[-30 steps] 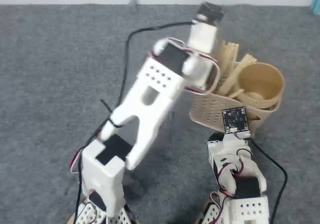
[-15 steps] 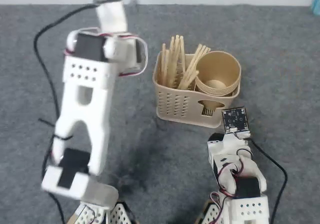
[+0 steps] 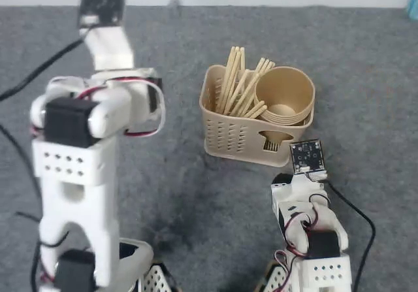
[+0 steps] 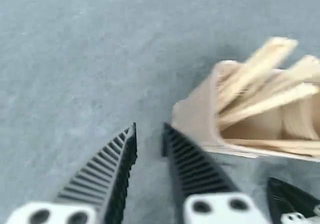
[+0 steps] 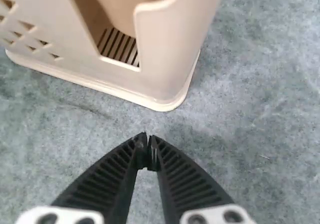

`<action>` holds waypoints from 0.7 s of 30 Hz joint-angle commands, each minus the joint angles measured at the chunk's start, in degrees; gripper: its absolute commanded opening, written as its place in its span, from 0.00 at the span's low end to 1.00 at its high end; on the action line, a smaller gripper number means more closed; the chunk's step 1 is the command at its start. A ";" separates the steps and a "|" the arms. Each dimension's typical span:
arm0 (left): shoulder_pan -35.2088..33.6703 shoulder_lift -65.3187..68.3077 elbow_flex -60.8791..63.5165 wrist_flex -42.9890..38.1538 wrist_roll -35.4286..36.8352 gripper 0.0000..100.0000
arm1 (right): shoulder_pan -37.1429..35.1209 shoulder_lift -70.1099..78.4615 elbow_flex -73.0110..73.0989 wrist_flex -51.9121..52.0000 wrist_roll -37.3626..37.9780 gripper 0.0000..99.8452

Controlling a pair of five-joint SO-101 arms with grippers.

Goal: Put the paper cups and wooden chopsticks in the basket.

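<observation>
Several wooden chopsticks (image 3: 234, 80) and stacked paper cups (image 3: 282, 101) stand inside the basket (image 3: 238, 138) on the grey carpet (image 3: 339, 37). The left jaws hang parted and empty nearby; the right jaws are clenched, near its wall.

Left arm (image 3: 78, 168): raised tall, the lower link standing near upright from my base and the elbow high. The wrist stretches away from me, with its camera board (image 3: 102, 4) at the far end. Red and black wires loop beside the wrist joint.

My left gripper (image 4: 150, 132): jaws a narrow gap apart with nothing between them, ribbed black fingers (image 4: 112, 169) angled downward.

Right arm (image 3: 307, 230): folded low and compact close to my base, its wrist camera (image 3: 307, 156) at the front.

My right gripper (image 5: 148, 143): tips pressed together, holding nothing, aimed down.
</observation>
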 commanded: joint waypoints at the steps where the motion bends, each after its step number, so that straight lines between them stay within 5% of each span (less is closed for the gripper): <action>1: -6.15 -5.19 5.49 1.32 -1.23 0.18 | 0.04 -1.10 -0.26 0.84 0.70 0.01; 11: -16.53 -30.68 32.22 -11.52 -14.42 0.01 | 4.79 -1.10 -5.01 5.14 0.18 0.01; 21: -17.76 -56.44 66.07 -23.56 -15.30 0.01 | 14.11 -1.19 -14.95 10.24 -1.58 0.01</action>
